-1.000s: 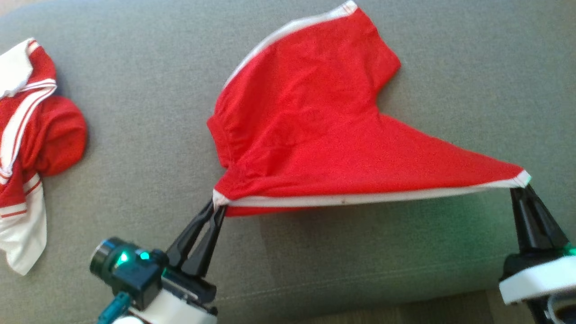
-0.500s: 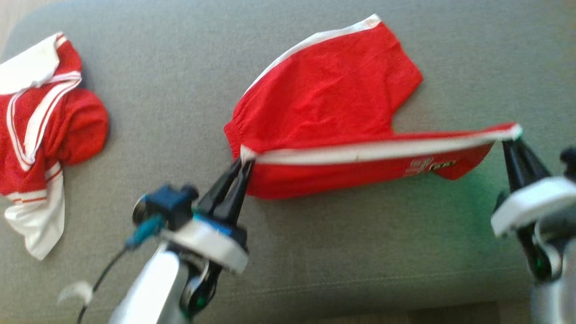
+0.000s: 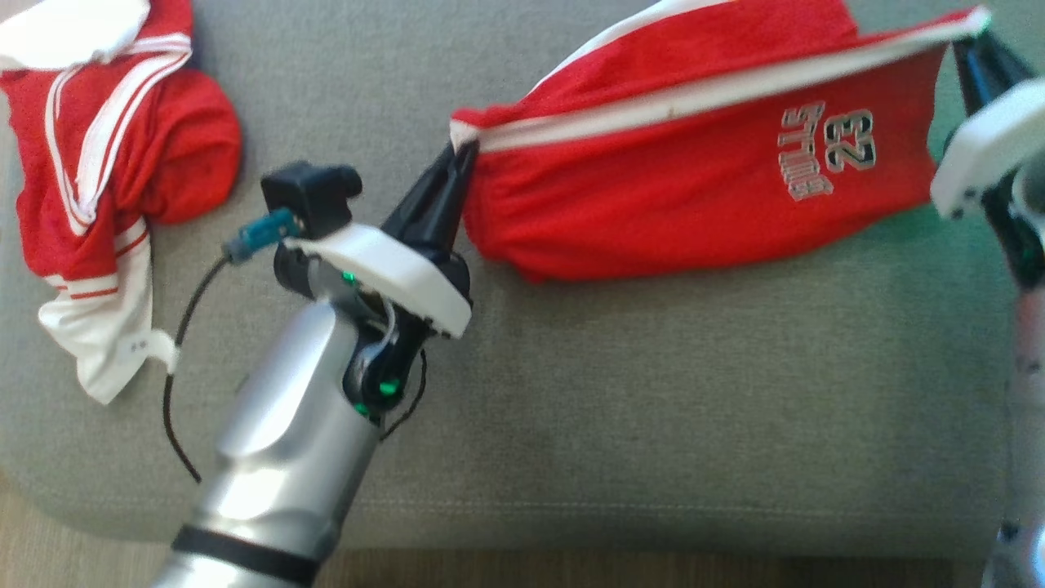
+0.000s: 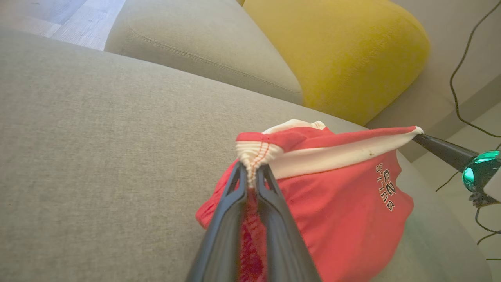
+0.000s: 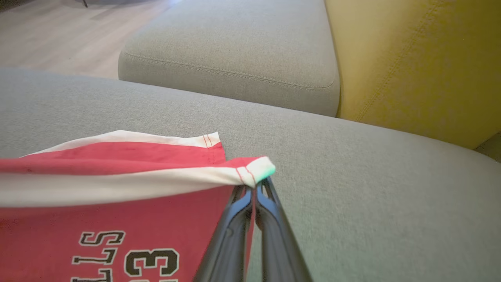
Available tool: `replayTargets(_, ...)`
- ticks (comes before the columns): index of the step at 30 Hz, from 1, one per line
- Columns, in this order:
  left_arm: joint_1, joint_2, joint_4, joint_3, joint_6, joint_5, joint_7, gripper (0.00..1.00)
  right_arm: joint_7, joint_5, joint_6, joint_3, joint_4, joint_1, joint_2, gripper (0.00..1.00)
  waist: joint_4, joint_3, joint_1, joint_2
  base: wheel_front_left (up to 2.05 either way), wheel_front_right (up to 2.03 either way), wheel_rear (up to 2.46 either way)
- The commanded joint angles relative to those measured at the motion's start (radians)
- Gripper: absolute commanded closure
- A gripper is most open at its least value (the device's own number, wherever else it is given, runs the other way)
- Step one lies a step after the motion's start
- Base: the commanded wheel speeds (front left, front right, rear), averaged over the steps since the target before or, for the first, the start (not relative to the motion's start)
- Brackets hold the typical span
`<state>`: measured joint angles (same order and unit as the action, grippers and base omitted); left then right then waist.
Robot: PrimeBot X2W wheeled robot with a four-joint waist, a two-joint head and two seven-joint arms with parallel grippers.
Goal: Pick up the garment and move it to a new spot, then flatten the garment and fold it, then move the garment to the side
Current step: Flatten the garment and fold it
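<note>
Folding stage: judged mid-fold. The garment is off its heap and spread wide, so pick-up and most of the flattening look done. The fold is not yet laid down, and the move to the side is left.
Second piece: a red-and-white top (image 3: 98, 163) lies crumpled at the far left of the grey sofa cushion (image 3: 653, 425), well apart from the work.
Left claw: the left claw (image 3: 457, 159) is pinched tight on one white-banded corner of the garment. The left wrist view shows the cloth bunched between its tips (image 4: 250, 166).
Garment: red shorts (image 3: 653, 196) hang stretched between both claws, white band taut along the top. The lower cloth sags onto the cushion, and a further layer lies behind.
Writing: a black print (image 3: 829, 151) on the right part reads "23", turned sideways. The short word beside it is too blurred to read for sure. No brand label can be made out.
Right claw: the right claw (image 3: 967, 49) is closed on the opposite banded corner, seen clearly in its own wrist view (image 5: 254, 192).
Backdrop: a yellow cushion (image 4: 344, 51) sits beyond.
</note>
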<state>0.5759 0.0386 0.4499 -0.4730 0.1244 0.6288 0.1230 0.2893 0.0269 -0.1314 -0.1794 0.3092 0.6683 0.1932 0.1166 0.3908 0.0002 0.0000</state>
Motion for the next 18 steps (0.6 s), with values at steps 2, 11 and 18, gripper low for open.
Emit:
replayTargets(2, 0.078, 0.013, 0.007, 0.022, -0.016, 0.012, 0.014, 1.0, 0.002, -0.012, 0.001, 0.05, 0.026, 0.102, 0.032, 1.0, 0.028, 0.041, -0.0002, 0.0, 0.0, 0.0, 0.0)
replayTargets(11, 0.217, 0.012, 0.123, -0.068, -0.094, 0.123, 0.042, 1.0, -0.021, -0.028, 0.001, 0.149, 0.265, 0.323, 0.065, 1.0, 0.057, 0.099, -0.0002, 0.0, 0.0, 0.0, 0.0)
replayTargets(18, 0.271, 0.012, 0.189, -0.135, -0.126, 0.18, 0.068, 0.0, -0.095, -0.032, 0.001, 0.156, 0.376, 0.39, 0.062, 0.0, 0.06, 0.11, -0.0002, 0.0, 0.0, 0.0, 0.0)
